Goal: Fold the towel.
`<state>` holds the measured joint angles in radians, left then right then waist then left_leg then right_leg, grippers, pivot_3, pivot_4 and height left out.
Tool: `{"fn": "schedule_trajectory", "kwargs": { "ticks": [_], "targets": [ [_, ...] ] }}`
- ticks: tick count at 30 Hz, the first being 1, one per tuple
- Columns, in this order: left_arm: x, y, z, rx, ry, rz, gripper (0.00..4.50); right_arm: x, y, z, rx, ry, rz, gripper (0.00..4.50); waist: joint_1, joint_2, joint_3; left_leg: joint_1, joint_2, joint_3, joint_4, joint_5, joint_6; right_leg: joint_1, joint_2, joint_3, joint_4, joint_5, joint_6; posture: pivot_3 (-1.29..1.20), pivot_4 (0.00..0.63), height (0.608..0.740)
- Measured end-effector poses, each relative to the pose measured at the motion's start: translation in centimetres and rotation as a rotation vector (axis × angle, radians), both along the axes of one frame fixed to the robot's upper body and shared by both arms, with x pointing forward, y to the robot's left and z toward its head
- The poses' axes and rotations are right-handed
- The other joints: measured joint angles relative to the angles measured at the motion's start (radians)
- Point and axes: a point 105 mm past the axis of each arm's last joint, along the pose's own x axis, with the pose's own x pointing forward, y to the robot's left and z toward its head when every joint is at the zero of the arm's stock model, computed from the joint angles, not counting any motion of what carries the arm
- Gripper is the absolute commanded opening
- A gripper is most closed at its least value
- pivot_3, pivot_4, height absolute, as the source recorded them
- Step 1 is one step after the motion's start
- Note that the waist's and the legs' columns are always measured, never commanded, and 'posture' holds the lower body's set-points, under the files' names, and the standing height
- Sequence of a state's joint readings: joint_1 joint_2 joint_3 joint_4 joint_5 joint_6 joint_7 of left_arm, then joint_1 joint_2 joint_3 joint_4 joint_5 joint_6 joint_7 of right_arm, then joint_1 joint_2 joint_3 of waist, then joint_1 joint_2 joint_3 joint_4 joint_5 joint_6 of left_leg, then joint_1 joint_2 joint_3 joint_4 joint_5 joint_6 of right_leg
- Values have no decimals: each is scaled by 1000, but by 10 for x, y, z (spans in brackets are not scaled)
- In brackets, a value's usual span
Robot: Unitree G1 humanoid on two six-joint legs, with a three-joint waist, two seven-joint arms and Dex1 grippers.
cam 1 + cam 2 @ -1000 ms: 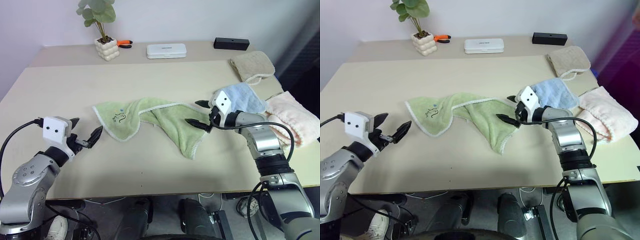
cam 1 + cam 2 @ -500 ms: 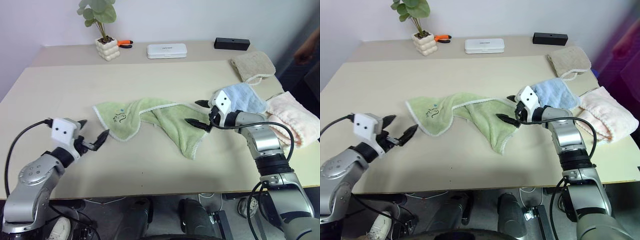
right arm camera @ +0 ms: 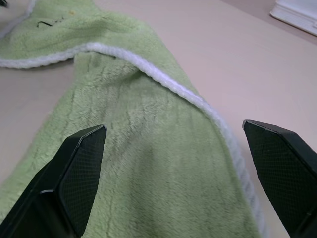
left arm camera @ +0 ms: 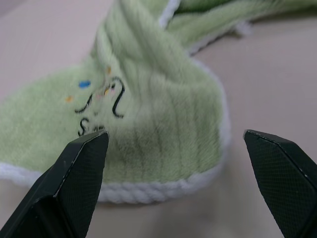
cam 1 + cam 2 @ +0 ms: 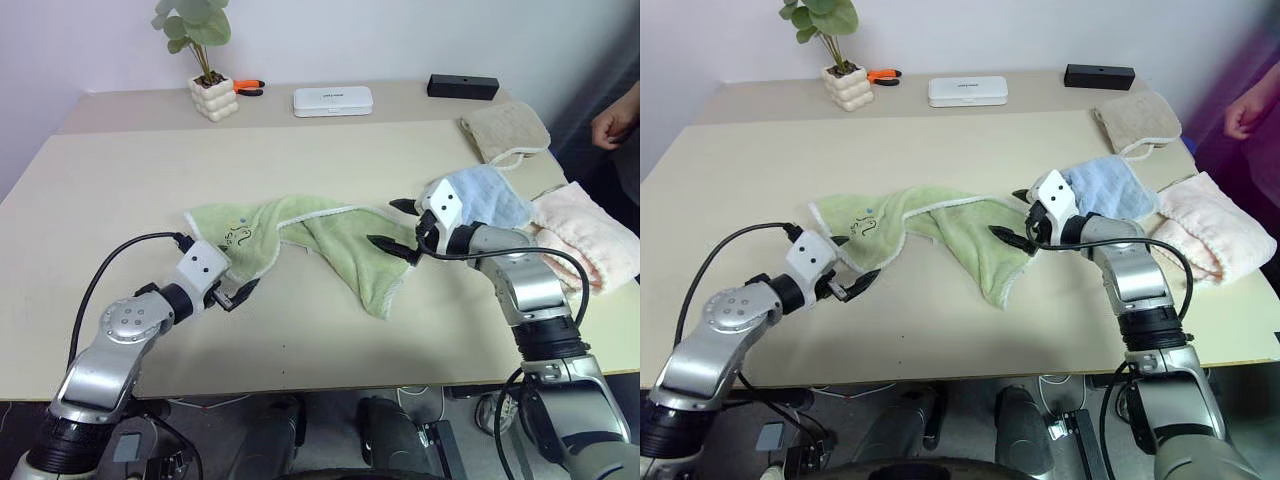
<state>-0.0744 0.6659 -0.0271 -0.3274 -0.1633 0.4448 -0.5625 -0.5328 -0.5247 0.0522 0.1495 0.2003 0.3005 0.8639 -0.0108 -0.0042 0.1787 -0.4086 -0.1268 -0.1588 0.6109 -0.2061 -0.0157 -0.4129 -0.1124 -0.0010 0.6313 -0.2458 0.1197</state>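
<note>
Towel [image 5: 318, 240]: light green, rumpled, mid-counter [image 5: 120, 180], partly twisted, embroidered corner toward the robot's left. Left gripper [image 5: 238, 291]: jaws apart, empty, just beside that corner's white edge. Right gripper [image 5: 393, 227]: jaws wide, empty, over the towel's right end. Blue towel [image 5: 480, 195] beside it.

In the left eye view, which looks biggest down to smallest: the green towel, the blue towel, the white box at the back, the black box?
1. green towel
2. blue towel
3. white box
4. black box
Both boxes sit farther back, so they may look smaller than they are.
</note>
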Motion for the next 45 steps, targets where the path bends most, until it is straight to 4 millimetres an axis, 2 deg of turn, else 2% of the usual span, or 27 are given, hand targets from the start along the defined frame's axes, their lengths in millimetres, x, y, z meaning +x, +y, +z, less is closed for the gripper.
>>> {"fn": "schedule_trajectory", "kwargs": {
  "ticks": [4,8,9,10,17,18,21,24,26,31,36,39,45],
  "targets": [
    [0,-7,-12,-12,52,-33,4446,-2,5,0,13,-9,-5,4500,-1,0,0,0,0,0,0,0,0,0,0,0,0,0,0,0,150,740],
    [13,-16,-10,21,45,-64,4446,-5,9,4,21,-24,0,4500,7,0,0,0,0,0,1,0,0,1,0,0,0,0,0,0,150,740],
    [13,-16,-10,24,43,-64,3949,-5,10,5,22,-29,2,4500,6,0,0,0,0,0,1,0,0,1,0,0,0,0,0,0,150,740],
    [14,-15,-11,24,45,-63,3743,-7,10,6,25,-33,5,4500,4,0,0,0,0,0,1,0,0,1,0,0,0,0,0,0,150,740],
    [15,-8,-16,21,42,-58,203,-7,1,1,5,-13,-25,4500,-4,1,0,0,1,0,1,0,0,0,0,0,0,0,0,0,150,740],
    [15,-7,-17,25,43,-55,40,-7,0,1,2,-13,-31,4500,-4,1,0,0,1,0,1,0,0,0,0,0,0,0,0,0,150,740],
    [14,8,-13,4,33,4,40,1,-7,0,-37,-2,-60,4500,-6,1,0,0,1,1,0,0,0,0,0,1,0,0,0,0,150,740],
    [11,23,3,-21,-11,51,40,14,-27,1,-86,18,-128,4500,-1,1,0,0,1,1,0,0,0,0,0,1,0,0,0,0,150,740],
    [9,28,9,-26,-32,64,40,18,-28,-1,-94,32,-137,4500,1,1,0,0,1,1,0,0,0,0,0,1,0,0,0,0,150,740],
    [-6,42,9,-12,-20,102,40,36,-50,-17,-96,186,-227,4500,-5,1,1,0,1,3,0,0,0,0,0,2,0,0,0,0,150,740],
    [-12,46,10,-7,-16,118,40,37,-55,-33,-99,288,-223,4500,-3,1,1,0,1,3,0,0,0,0,0,2,0,0,0,0,150,740],
    [-13,45,13,-5,-27,117,0,40,-57,-33,-100,306,-236,3640,-3,1,1,0,1,3,0,0,0,0,0,2,0,0,0,0,150,740],
    [-13,44,13,-8,-18,118,0,39,-56,-33,-102,321,-216,590,-3,1,1,0,1,3,0,0,0,0,0,2,0,0,0,0,150,740]
  ]
}}
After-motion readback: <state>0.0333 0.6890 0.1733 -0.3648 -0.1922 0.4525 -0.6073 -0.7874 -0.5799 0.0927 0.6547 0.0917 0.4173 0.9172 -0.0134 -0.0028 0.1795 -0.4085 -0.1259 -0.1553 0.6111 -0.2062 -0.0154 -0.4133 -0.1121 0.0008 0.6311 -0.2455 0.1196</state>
